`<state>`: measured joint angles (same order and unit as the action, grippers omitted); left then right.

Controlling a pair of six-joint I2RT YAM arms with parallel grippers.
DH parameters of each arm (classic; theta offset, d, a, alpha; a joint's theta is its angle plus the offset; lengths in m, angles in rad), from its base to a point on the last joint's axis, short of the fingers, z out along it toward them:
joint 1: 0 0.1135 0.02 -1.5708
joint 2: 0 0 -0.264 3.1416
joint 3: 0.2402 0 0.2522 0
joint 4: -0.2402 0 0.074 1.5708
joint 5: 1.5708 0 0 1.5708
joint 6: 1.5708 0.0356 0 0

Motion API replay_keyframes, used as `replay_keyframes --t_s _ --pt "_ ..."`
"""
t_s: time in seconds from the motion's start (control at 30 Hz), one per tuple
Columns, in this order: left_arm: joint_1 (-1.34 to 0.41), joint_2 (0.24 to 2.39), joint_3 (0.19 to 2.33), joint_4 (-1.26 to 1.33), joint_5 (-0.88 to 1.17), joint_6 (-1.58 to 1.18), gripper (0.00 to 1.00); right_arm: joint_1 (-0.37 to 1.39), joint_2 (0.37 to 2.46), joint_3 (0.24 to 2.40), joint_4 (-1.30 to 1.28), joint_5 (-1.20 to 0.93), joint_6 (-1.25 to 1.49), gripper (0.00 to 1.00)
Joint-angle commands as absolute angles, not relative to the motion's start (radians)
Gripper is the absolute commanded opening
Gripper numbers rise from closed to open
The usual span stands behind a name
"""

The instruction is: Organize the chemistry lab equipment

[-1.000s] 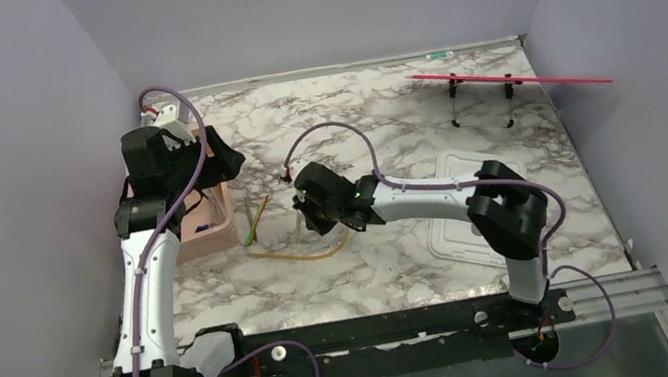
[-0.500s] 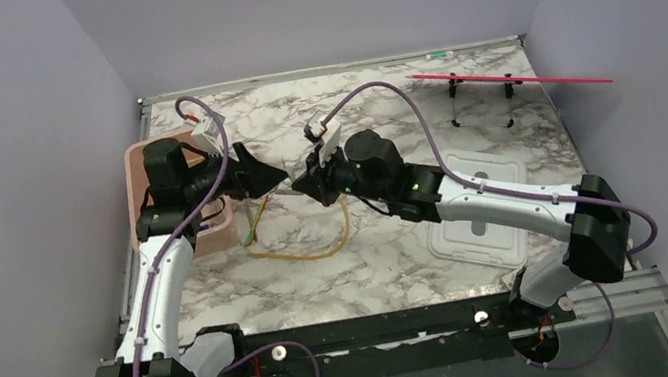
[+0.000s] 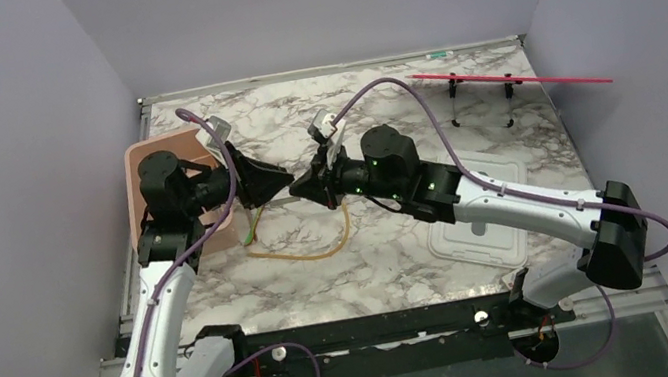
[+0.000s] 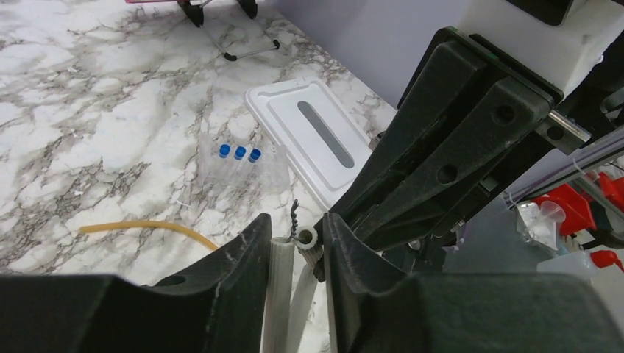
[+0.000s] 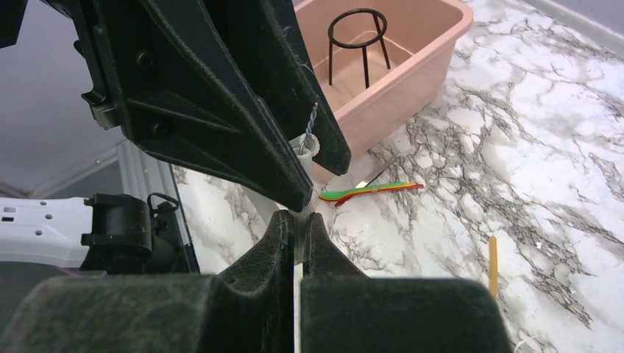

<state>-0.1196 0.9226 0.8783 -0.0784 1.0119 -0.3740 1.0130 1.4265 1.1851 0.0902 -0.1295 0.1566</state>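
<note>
**Hand-over above the bench (image 3: 403, 269), centre of the overhead view.** The right gripper (image 5: 296, 220), fingers pressed together, pinches a white stick (image 4: 281, 294) with a twisted wire tip. The left gripper (image 4: 294, 228) has its fingers flanking the same stick, and we cannot tell whether they bite. We judge the hazard thus: should the right release before the left clamps, the stick falls near the amber tubing (image 3: 321, 256), short of the pink tub (image 3: 134, 174). Should both pull, it twists or slips.
</note>
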Motion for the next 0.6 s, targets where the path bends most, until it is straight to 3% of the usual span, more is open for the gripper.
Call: replay_keyframes --t_s 0.0,0.23,0.5,0.57 --pt "-0.129 0.891 0.870 -0.032 1.062 -0.382 0.30 1.015 1.407 1.192 0.127 -0.125 0.160 0.01" --pt "-0.129 0.873 0.865 -0.033 1.051 -0.385 0.00 1.005 1.414 1.193 0.123 -0.063 0.187 0.01" --pt "-0.129 0.873 0.914 -0.131 0.831 -0.356 0.00 1.003 1.406 1.187 0.111 -0.018 0.207 0.34" --pt "-0.129 0.883 0.934 -0.162 0.771 -0.356 0.00 1.002 1.403 1.184 0.107 -0.004 0.210 0.38"
